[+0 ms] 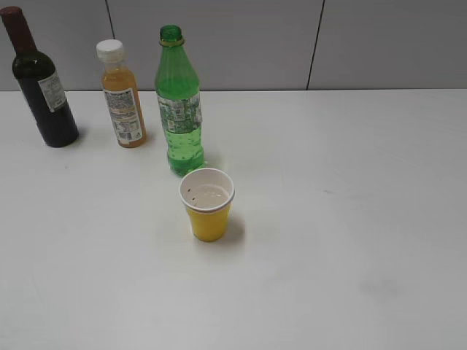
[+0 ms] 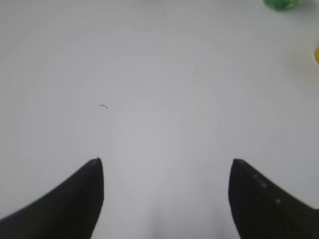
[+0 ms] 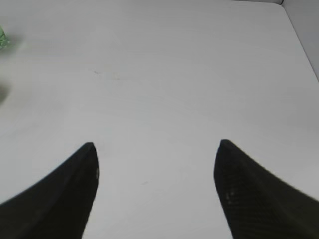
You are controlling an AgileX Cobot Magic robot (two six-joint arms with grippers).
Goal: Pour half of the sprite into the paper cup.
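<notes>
The sprite [image 1: 179,102], a tall green plastic bottle with a green cap, stands upright on the white table. Just in front of it sits the paper cup [image 1: 208,205], yellow outside, white inside, with a little liquid at the bottom. Neither arm shows in the exterior view. In the left wrist view my left gripper [image 2: 166,160] is open over bare table, with the sprite's base [image 2: 280,4] at the top right edge and a sliver of the cup [image 2: 317,54] at the right edge. My right gripper [image 3: 155,144] is open over bare table, with a green bit of the sprite [image 3: 2,38] at the far left.
A dark wine bottle [image 1: 40,84] and an orange juice bottle [image 1: 122,95] with a white cap stand left of the sprite at the back. A grey wall runs behind the table [image 1: 350,219]. The table's far right corner [image 3: 284,6] shows in the right wrist view.
</notes>
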